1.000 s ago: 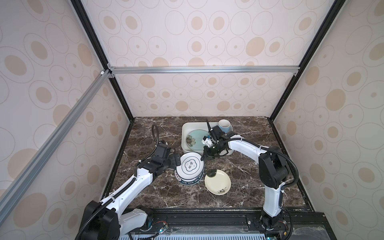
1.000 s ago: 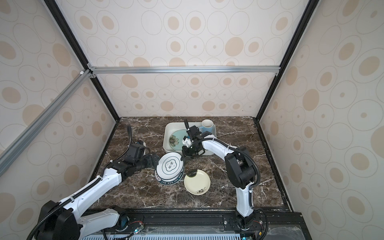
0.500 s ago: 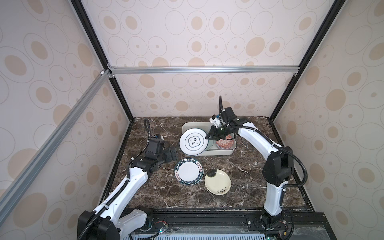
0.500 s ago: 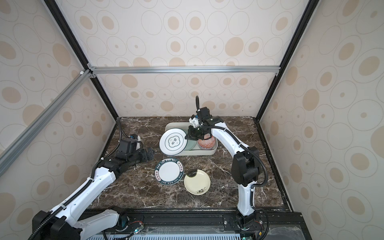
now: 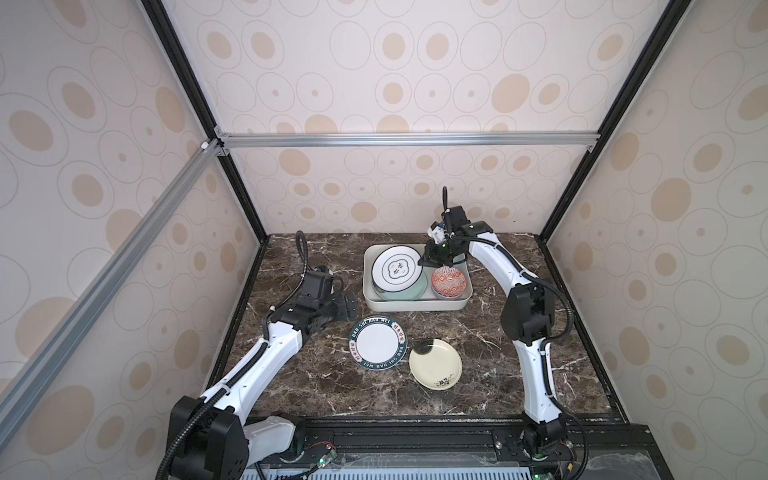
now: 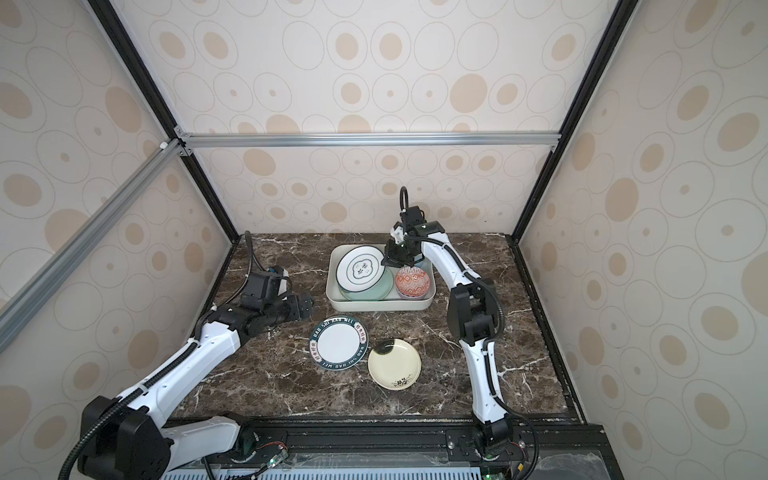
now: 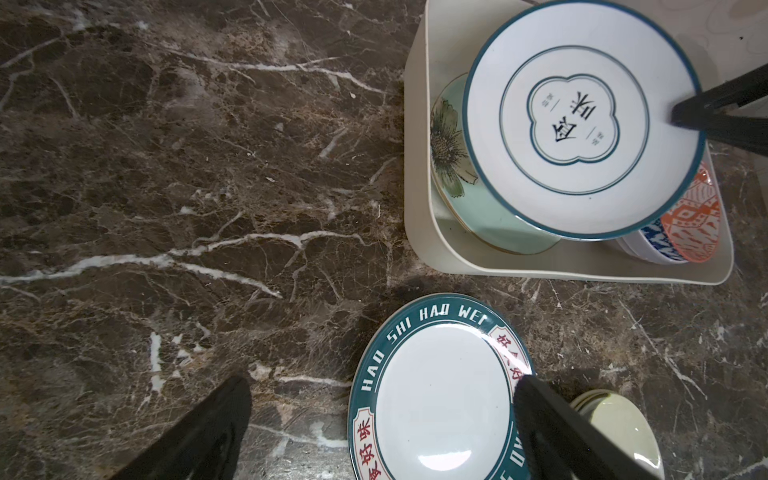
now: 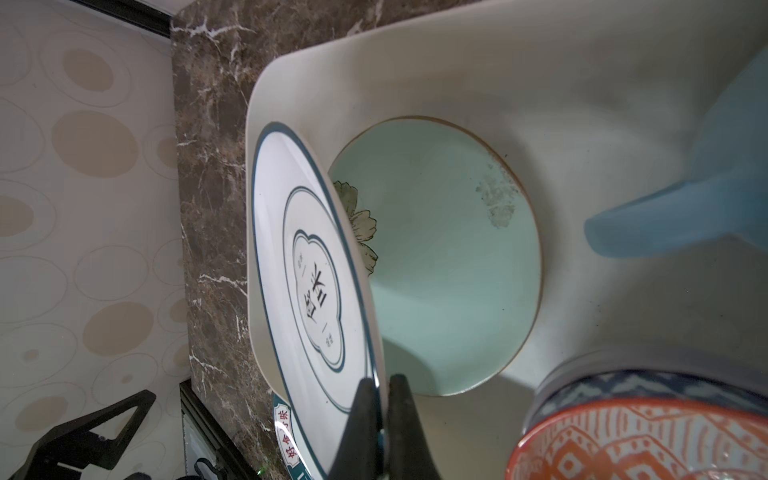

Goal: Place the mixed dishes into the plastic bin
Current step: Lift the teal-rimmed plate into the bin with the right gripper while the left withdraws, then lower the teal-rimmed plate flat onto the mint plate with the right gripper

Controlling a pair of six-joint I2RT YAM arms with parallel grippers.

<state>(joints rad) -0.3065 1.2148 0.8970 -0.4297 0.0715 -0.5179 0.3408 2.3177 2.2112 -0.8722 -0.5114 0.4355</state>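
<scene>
I see a dark marble tabletop (image 5: 299, 374) boxed in by spotted wallpaper walls (image 5: 395, 191). The bin (image 5: 415, 308) sits at the back, long side running across. My right claw (image 8: 382, 380) pinches the rim of a blue-rimmed plate (image 5: 395, 269), tilted over the teal plate (image 7: 494, 224) inside. My left claw (image 5: 348, 306) gapes wide, empty.

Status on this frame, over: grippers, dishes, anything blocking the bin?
Right gripper shut on blue-rimmed plate, held over teal flower plate in bin. Left gripper open, empty. Lettered plate, cream plate on table. Nothing blocking.
</scene>
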